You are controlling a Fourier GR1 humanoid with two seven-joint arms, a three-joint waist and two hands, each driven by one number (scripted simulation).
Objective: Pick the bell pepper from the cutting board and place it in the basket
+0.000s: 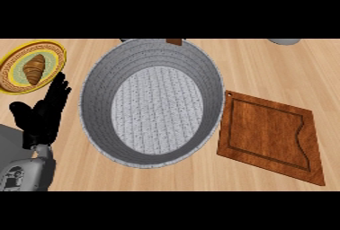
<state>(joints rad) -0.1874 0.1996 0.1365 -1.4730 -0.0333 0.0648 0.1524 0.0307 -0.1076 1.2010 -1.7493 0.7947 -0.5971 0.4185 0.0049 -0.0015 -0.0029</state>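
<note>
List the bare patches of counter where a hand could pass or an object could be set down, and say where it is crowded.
Free: the wooden counter right of the grey basket and above the cutting board, and the strip below the basket. The board's top is bare too. Crowded: the left side, where the left hand rests open between the basket and the croissant plate.

a kitchen: wooden counter [266, 67], cutting board [272, 130] (dark wood), croissant [34, 67] on a plate [13, 54].

counter [266, 63]: wood | on it: basket [100, 81], cutting board [272, 134], plate [10, 60]
</note>
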